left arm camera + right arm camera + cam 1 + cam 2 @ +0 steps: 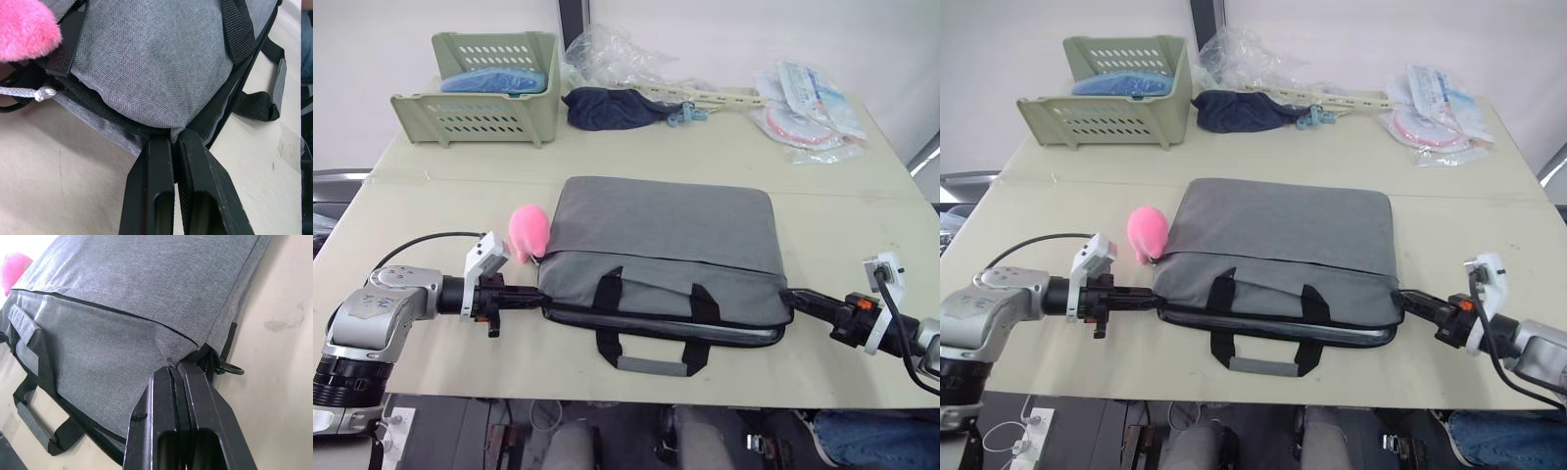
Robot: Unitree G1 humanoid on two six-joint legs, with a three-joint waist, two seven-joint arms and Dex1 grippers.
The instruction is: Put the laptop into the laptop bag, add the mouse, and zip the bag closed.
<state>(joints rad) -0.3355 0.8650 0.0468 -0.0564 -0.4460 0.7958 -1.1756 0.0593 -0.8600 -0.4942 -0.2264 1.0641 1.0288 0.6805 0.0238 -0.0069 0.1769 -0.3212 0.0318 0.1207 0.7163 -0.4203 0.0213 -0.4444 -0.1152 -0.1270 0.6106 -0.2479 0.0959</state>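
One grey laptop bag [666, 245] is lying flat on the surface [431, 196], two black straps showing; left jaws [173, 142] and right jaws [177, 368] are pinching its opposite corners.

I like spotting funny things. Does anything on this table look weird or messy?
Two things stand out. A fluffy pink lump sits pressed against the grey fabric laptop bag at its left corner, an odd neighbour for office gear. The bag's front edge gapes, a pale strip showing in the opening. Both grippers' fingers pinch its corners.
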